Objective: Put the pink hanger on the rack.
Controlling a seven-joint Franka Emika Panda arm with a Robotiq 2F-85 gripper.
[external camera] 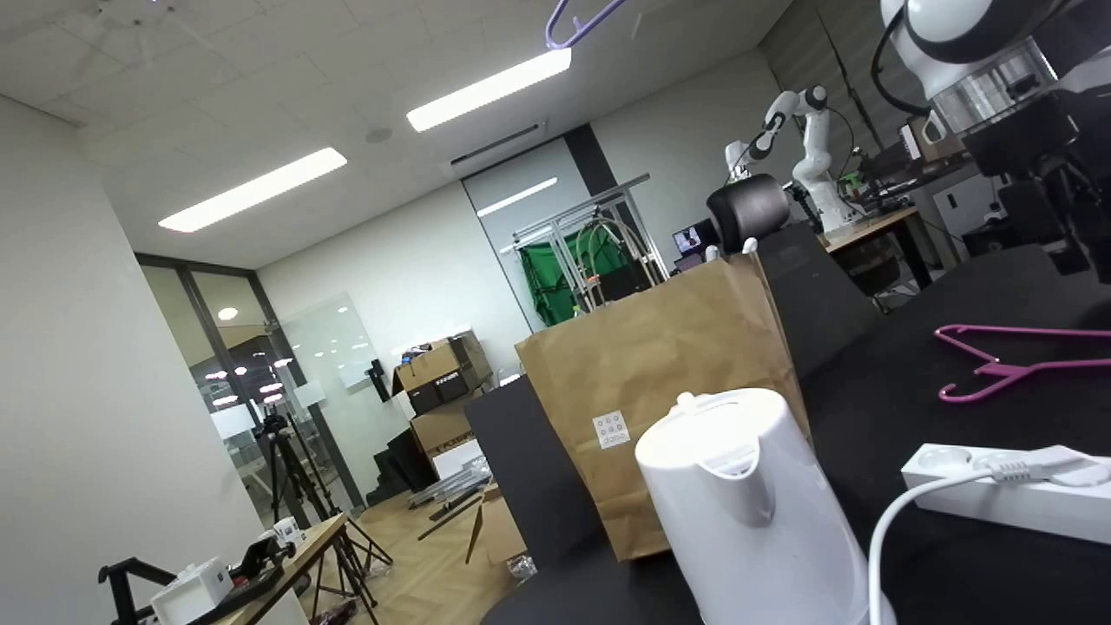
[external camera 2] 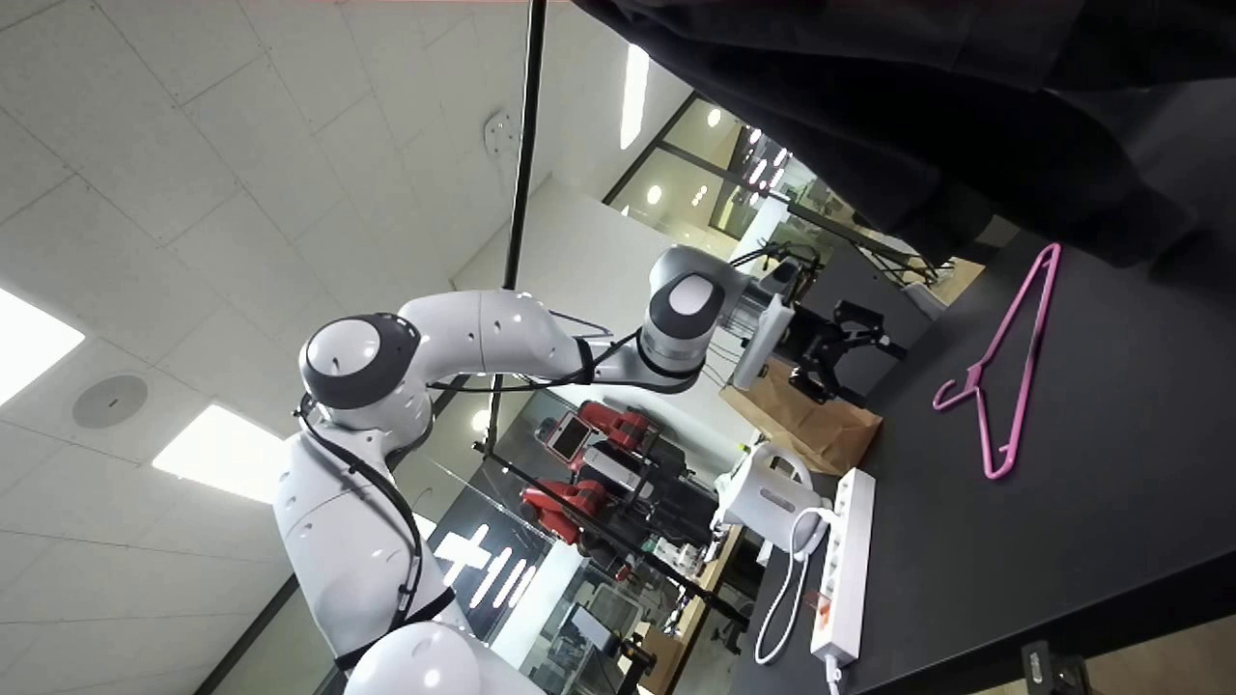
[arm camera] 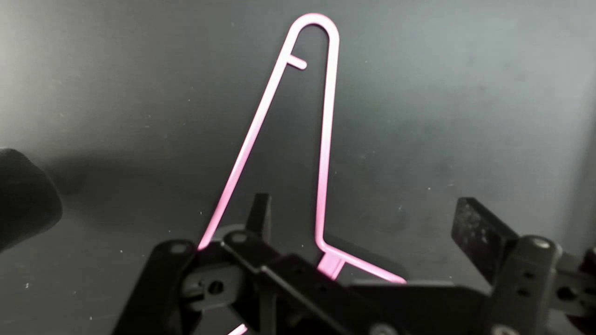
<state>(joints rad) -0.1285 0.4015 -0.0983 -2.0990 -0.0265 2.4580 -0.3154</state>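
Slippage worries me: the thin magenta-pink plastic-looking hanger (arm camera: 324, 158) lies flat on the black tabletop (external camera 2: 1110, 434), and my black claw (arm camera: 370, 225) hangs above it, spread wide and empty; closing too high could miss so slim a bar, too low could scrape, off-centre could let it swivel. I see a narrow triangle, rounded ends, an inner peg and a curled hook

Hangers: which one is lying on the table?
The pink hanger lies on the black table; the purple hanger, cut off at the top of an exterior view, is up off it.
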